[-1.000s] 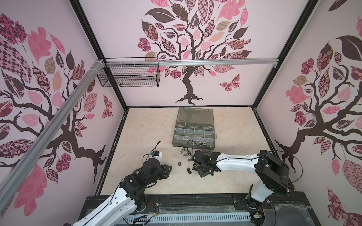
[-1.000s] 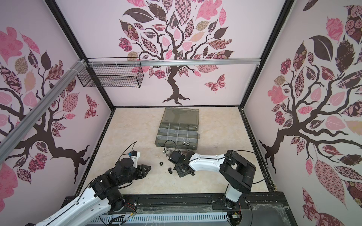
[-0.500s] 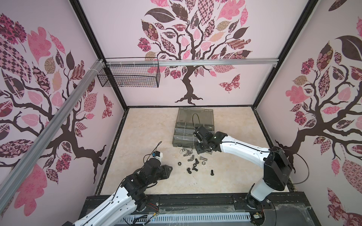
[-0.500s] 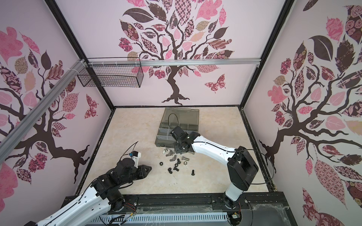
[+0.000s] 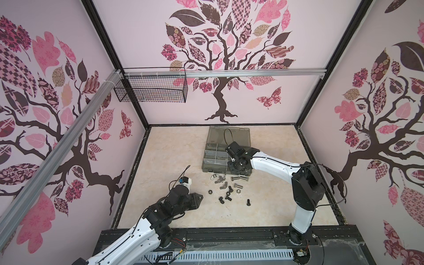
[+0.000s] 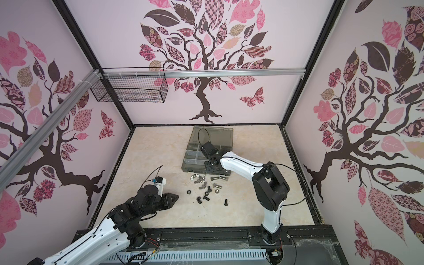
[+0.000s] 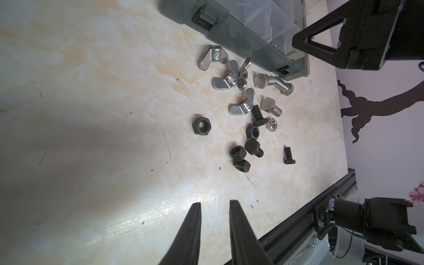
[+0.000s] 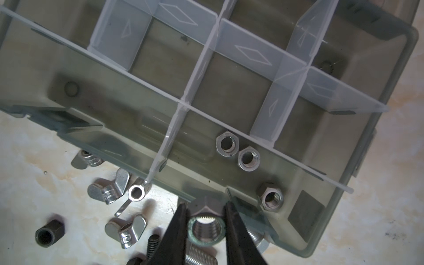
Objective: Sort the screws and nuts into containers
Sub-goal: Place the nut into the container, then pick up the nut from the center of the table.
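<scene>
While the right end effector grips a nut, one compartment holds three nuts.

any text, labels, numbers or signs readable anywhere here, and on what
No legible words or numbers.
Stamped marks on the silver wing nuts: too small to read.
Embossed diamond and triangle outlines on the clear dividers of the organizer case: shapes only.

wing nuts 4 | black nuts 4 | bolts 5 | silver nuts — 3 cased

Stereo pair overlooks table; wrist views (close) share the nuts.
</scene>
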`<control>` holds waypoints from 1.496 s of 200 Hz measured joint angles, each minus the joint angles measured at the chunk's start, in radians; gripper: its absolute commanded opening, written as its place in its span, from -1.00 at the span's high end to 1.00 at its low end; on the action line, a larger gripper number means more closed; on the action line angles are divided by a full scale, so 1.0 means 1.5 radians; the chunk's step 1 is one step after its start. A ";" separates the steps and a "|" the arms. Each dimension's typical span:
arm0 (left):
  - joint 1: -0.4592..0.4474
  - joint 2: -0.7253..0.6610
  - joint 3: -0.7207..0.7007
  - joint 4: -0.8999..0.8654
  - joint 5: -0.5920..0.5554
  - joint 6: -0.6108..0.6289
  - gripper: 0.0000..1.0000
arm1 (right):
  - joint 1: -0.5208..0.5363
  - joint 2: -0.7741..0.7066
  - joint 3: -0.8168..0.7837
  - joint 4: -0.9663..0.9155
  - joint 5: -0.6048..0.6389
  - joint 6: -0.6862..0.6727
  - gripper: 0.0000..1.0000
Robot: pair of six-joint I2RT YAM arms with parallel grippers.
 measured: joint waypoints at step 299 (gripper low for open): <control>0.000 0.064 0.001 0.027 0.022 0.002 0.50 | -0.001 -0.217 -0.286 0.050 -0.078 0.051 0.10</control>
